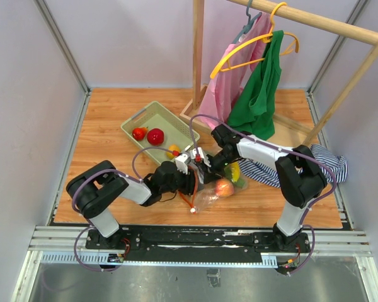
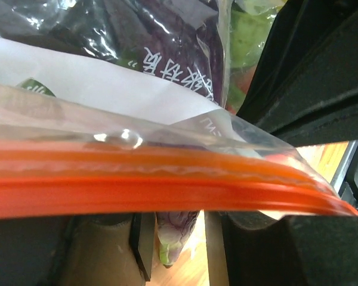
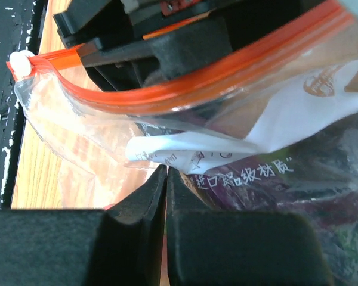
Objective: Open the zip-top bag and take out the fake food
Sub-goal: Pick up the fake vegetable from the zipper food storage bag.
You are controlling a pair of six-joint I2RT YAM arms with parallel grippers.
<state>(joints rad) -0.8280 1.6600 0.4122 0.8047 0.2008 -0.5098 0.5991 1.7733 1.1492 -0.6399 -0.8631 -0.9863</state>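
Note:
The zip-top bag [image 1: 215,189] lies on the wood floor between my grippers, with a peach [image 1: 224,187], a yellow piece and a green piece inside. My left gripper [image 1: 186,165] is at the bag's mouth. In the left wrist view the orange-red zip strip [image 2: 167,185] crosses over its fingers, which stand apart [image 2: 180,225]. A purple eggplant tip [image 2: 174,241] shows in the gap. My right gripper [image 1: 205,161] is shut [image 3: 166,170] on the bag's clear film by the white label [image 3: 185,152]. The strip [image 3: 185,83] arcs above it.
A pale green basket [image 1: 133,123] at the back left holds two red fruits [image 1: 155,136]; an orange piece [image 1: 173,151] lies by its near corner. A wooden clothes rack [image 1: 198,56] with pink and green garments stands behind, and striped cloth [image 1: 327,162] lies at right.

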